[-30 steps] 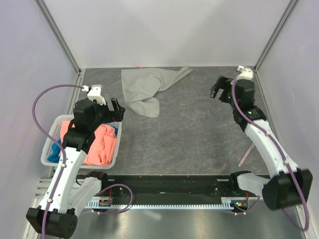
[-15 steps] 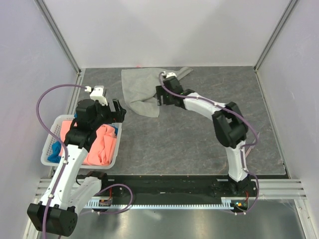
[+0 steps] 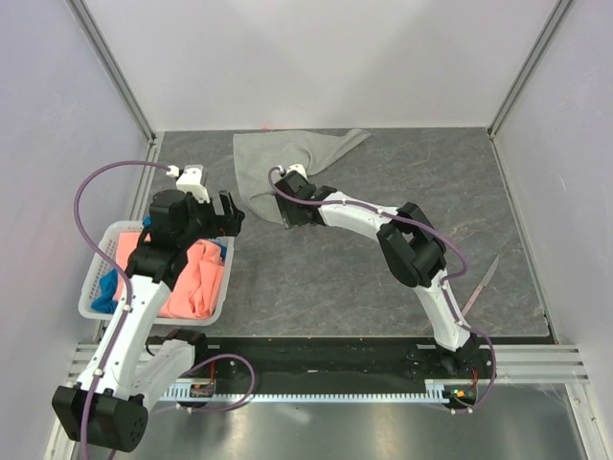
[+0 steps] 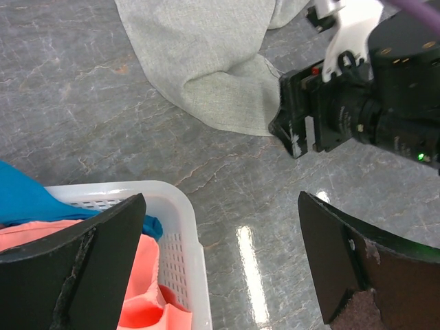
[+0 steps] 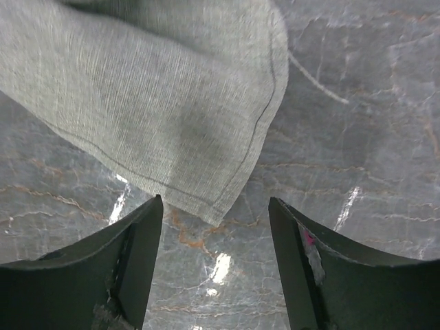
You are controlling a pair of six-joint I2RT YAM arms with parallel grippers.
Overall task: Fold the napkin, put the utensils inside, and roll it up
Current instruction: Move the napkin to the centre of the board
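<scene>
Grey marbled tabletop (image 3: 383, 192), white walls. Napkin (image 3: 278, 163) lies crumpled at back-left centre. R gripper (image 3: 287, 213) hovers over its near corner, fingers apart, nothing held. L gripper (image 3: 228, 213) is above the white basket (image 3: 96, 278) rim, fingers apart too. Utensil (image 3: 471, 302) lies by the right front edge, well apart from napkin.

Right end effector (image 3: 285, 215) swung from far-right corner of bench (image 3: 335, 278) leftward to napkin (image 3: 273, 163). Half second ago beside its right edge; now low over its near folded corner, jaws apart.
</scene>
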